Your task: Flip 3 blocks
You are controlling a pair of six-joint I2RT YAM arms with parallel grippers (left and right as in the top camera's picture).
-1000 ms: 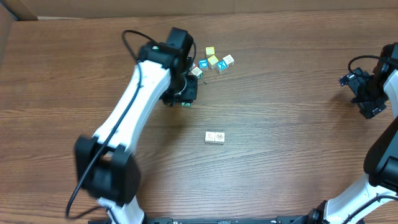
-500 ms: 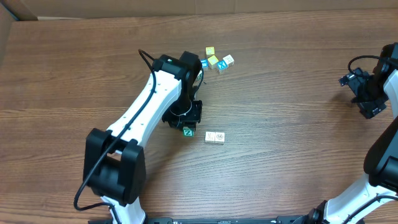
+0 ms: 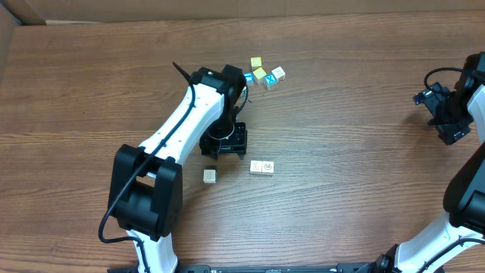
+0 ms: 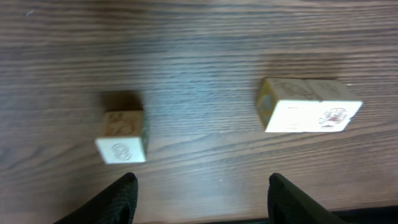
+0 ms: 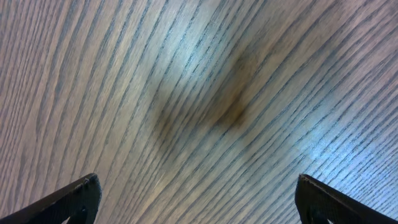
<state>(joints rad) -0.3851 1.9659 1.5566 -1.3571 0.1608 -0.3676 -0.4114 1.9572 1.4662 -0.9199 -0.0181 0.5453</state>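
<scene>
Brown wood-grain table [image 3: 364, 197] fills the overhead view, and a strip of cardboard [image 3: 227, 7] is seen along its far edge. The left arm [image 3: 178, 125] is stretched from its base at the near edge diagonally toward the middle of the table. It is bent at the wrist, so that the left gripper [image 3: 226, 145] is pointed down at the surface.

In the left wrist view its two dark fingers [image 4: 122, 196] are held apart and nothing is seen between them, so the jaws are open and empty. One block [image 3: 209, 176], cream with a faint mark, is lying alone on the table, just beside the gripper on its near side. It is not touched by the fingers. A pair of blocks [image 3: 261, 167] is set side by side, touching each other, near the single one and to the right of it in the overhead view. Printed marks are seen on their cream faces, but they cannot be read.

A group of coloured cubes [image 3: 264, 73] is lying further back, beyond the left arm's wrist.

The right arm [image 3: 466, 182] is kept at the right edge, well apart from all blocks. The right gripper [image 3: 442, 114] is held above bare wood; its fingers [image 5: 78, 199] are spread wide and nothing is held.
</scene>
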